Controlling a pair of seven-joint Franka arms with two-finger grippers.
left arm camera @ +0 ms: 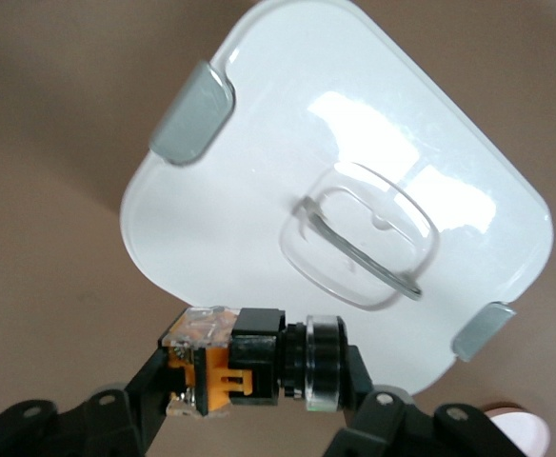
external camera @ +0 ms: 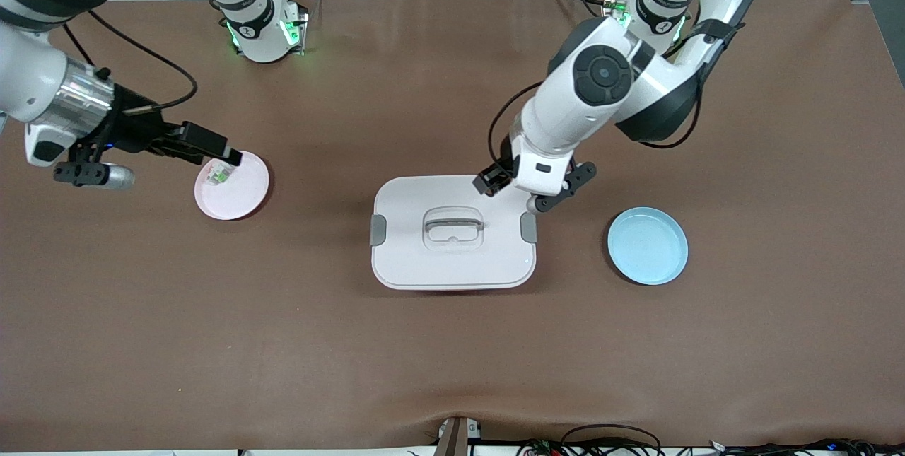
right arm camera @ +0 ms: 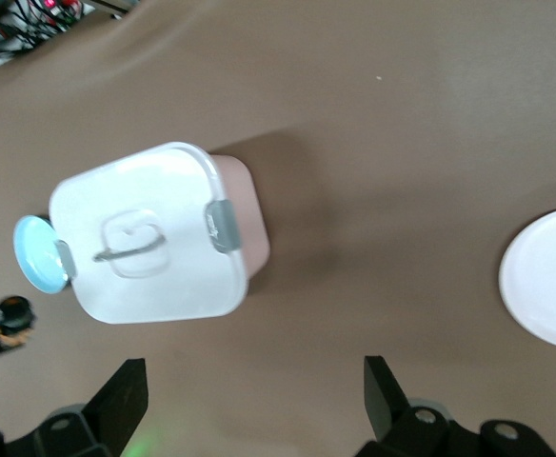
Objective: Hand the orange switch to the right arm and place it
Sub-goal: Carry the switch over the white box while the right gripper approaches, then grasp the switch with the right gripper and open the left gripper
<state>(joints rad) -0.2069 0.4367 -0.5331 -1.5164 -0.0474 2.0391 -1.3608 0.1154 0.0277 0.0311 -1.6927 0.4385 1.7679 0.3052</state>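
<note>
orange switch [left arm camera: 254,367], black barrel, orange rear

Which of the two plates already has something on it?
The pink plate toward the right arm's end, holding a small grey-white and green part. The blue plate is bare.

left tool [left arm camera: 259,400]: partly open, raised | right tool [right arm camera: 249,405]: open wide, raised

Two white Franka arms, black joints & hands

Left arm [external camera: 601,102]: glossy white shells, black round cap w/ concentric rings, black cable looping off wrist. Right arm [external camera: 49,81]: white, silver wrist band, black cam block. Bases lit green. Hands matte black w/ small silver screws, left hand [left arm camera: 259,381], right hand [right arm camera: 249,400].
</note>
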